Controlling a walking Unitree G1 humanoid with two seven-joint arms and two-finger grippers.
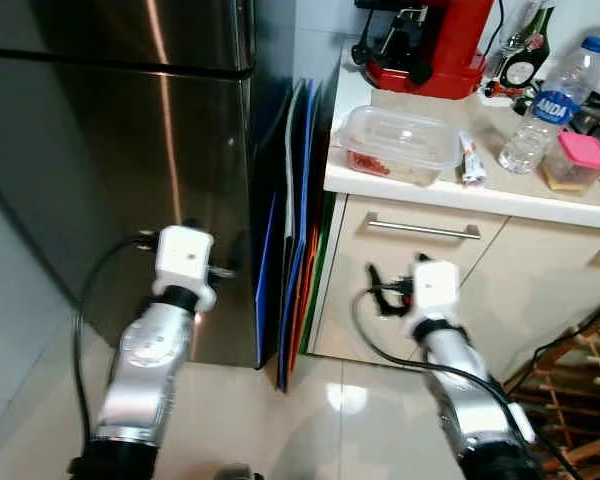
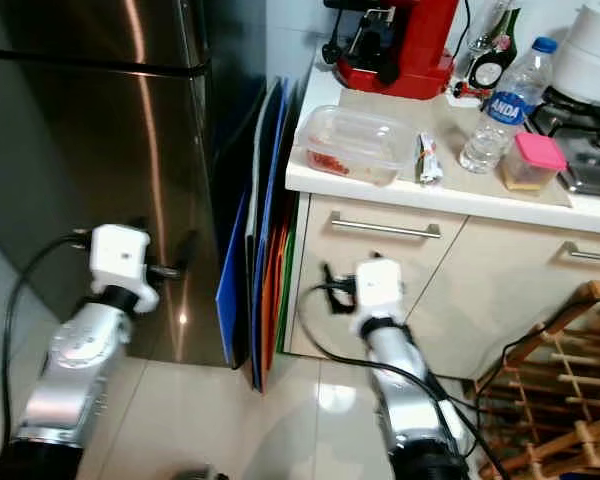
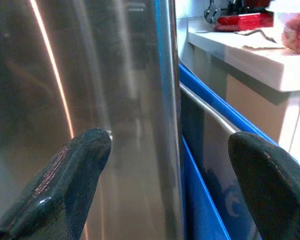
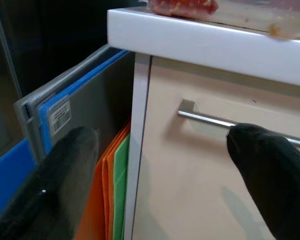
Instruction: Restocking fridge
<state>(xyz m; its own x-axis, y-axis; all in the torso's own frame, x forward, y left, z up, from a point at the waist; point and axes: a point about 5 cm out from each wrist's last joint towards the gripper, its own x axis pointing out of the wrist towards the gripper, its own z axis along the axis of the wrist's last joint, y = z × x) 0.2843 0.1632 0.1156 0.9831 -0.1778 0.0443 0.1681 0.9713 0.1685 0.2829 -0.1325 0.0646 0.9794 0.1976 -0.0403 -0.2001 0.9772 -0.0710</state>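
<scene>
1. Fridge [image 1: 130, 150]: one, stainless, door shut, filling upper left of frame. Nothing stocked yet, as judged.
2. Left gripper [image 1: 223, 271]: fingers [image 3: 70, 180] spread wide, nothing held, close to the door's right edge at lower left of centre. Risk: pads skidding off the smooth steel, or hooking the boards instead of the door edge.
3. Flat boards [image 1: 298, 230]: a stack wedged upright between fridge and cabinet, centre frame; blue, grey, orange, green seen, exact count unclear. Risk: swung door or arm tipping them onto the floor.
4. Right gripper [image 1: 377, 288]: fingers [image 4: 270, 170] parted, empty, before the cabinet front at lower centre-right. Risk: snagging the drawer handle [image 1: 423, 230].
5. Countertop [image 1: 500, 195], upper right: one clear lidded container [image 1: 400, 143] with red food, one small tube [image 1: 469, 160], one water bottle [image 1: 552, 108], one pink-lidded tub [image 1: 578, 160]. Risk: container near the counter edge getting knocked off on a low reach.
</scene>
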